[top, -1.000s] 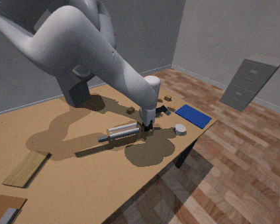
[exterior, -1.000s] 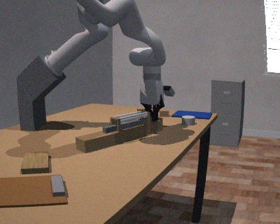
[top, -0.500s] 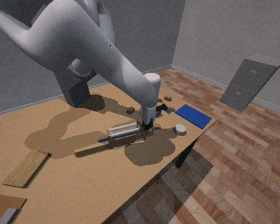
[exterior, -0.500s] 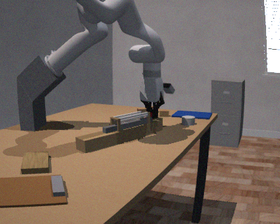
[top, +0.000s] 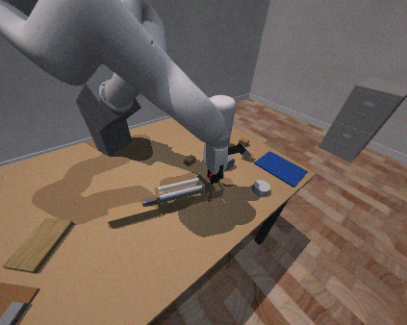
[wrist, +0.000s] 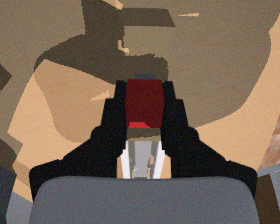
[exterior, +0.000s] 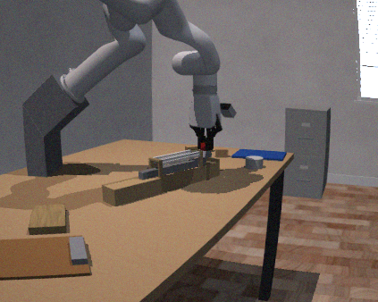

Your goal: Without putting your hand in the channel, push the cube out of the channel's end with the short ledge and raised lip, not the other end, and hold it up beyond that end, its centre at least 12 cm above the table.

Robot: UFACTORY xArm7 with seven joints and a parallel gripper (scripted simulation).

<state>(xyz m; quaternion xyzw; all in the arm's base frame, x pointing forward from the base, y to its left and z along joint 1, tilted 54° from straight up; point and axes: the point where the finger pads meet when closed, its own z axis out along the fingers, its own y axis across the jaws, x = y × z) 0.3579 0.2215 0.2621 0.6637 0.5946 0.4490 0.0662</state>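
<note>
The hand (wrist: 145, 117) is gripping the red cube (wrist: 144, 102) right above the end of the channel, seemingly already clearing the desk (exterior: 175, 232).

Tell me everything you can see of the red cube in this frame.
The red cube is a small, plain, matte block. It is clamped between the black fingers of the tool, which press on two opposite sides. In the exterior view it hangs above the table, right above the right-hand end of the channel. Nothing but the fingers touches it. Its lower face is hidden.
</note>
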